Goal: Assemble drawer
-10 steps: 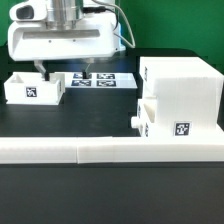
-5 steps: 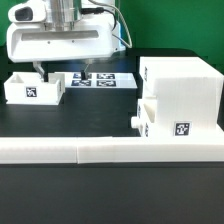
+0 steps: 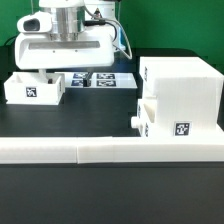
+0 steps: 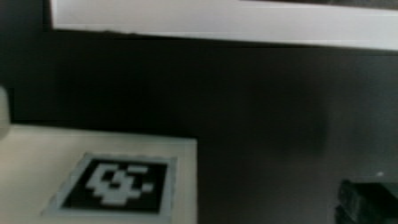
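The big white casing stands at the exterior view's right. One knobbed tray sits partly inside its lower front, knob pointing to the exterior view's left. The second tray lies apart at the left, tag facing front. My gripper straddles this tray's right end, open and holding nothing. In the wrist view a white surface with a tag shows, and I cannot tell which part it is. One dark fingertip shows at the frame's edge.
The marker board lies flat behind the left tray, under the gripper. A long low white wall strip runs along the front of the table. A pale band crosses the wrist view's edge.
The gripper has moved slightly down. The trays and casing have not moved.
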Robot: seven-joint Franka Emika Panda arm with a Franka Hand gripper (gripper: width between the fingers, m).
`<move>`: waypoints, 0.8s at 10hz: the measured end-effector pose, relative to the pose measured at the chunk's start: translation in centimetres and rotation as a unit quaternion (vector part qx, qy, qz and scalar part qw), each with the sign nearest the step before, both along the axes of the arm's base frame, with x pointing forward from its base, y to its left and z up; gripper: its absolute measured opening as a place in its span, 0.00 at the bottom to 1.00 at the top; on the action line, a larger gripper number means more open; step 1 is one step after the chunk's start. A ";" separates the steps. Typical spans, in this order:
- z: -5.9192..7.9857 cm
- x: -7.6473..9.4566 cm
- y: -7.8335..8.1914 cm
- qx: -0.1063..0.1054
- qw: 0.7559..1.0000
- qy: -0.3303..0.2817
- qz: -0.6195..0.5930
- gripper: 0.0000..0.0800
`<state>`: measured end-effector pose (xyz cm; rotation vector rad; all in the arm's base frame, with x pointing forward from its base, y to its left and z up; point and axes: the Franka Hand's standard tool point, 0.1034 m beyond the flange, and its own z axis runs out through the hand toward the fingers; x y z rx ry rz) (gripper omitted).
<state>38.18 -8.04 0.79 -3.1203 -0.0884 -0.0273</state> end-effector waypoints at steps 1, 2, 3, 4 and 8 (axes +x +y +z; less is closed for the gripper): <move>-0.2 -0.5 0.0 -0.001 1.000 -0.003 0.003 0.81; -0.3 -0.6 0.0 -0.002 1.000 -0.004 0.007 0.81; -0.3 -0.6 0.0 -0.002 1.000 -0.005 0.009 0.81; -0.3 -0.6 -0.1 -0.002 1.000 -0.005 0.014 0.81; -0.3 -0.6 -0.3 -0.003 1.000 -0.006 0.023 0.32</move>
